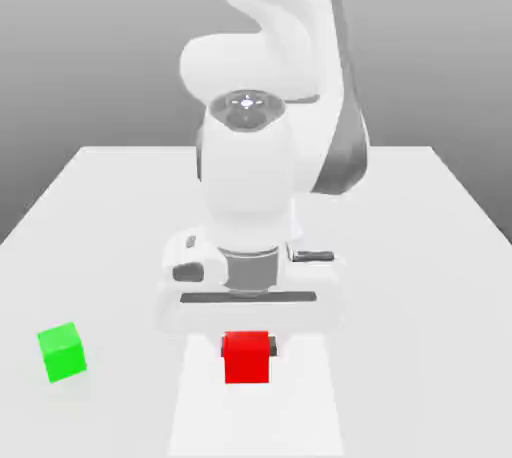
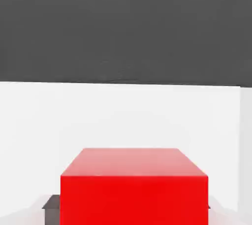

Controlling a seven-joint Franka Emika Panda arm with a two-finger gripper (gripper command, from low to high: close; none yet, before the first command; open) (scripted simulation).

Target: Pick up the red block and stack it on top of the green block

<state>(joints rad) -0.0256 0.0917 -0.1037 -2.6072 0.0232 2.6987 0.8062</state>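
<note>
My gripper (image 1: 248, 347) is closed on the red cube (image 1: 247, 358), which sits well apart from the green cube (image 1: 62, 352), toward the exterior view's right of it. Matte, plain faces suggest a light, rigid, grippy piece – no fragility expected; the opposed side faces, taken squarely near mid-height, are the proper hold.

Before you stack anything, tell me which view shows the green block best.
The exterior view: the green block sits whole there, toward its left. I can't make it out in the hand view.
</note>
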